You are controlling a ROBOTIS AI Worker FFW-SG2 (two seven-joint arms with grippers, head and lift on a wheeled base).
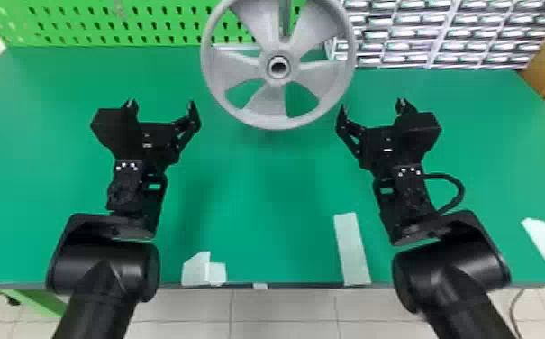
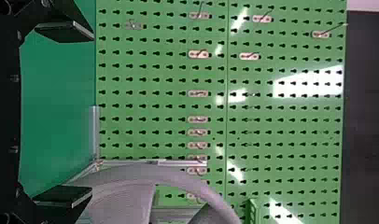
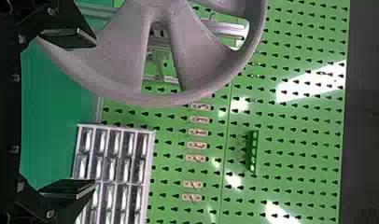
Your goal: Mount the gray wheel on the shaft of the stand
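Note:
The gray wheel (image 1: 266,101) faces the head camera upright at the back centre, its round hub opening dark inside. Metal bars of the stand (image 1: 235,46) show behind it; whether a shaft sits in the hub, I cannot tell. My left gripper (image 1: 161,103) is open and empty, left of the rim, and my right gripper (image 1: 372,105), likewise open and empty, is to its right. In the left wrist view the wheel (image 2: 124,200) lies partly behind a finger of the left gripper (image 2: 91,114). The right wrist view has the wheel (image 3: 117,56) past the right gripper (image 3: 94,114).
A green pegboard (image 1: 158,22) stands along the table's back edge, with a rack of small drawers (image 1: 420,40) at the back right. Pale tape strips (image 1: 351,250) lie near the front edge of the green table (image 1: 257,194).

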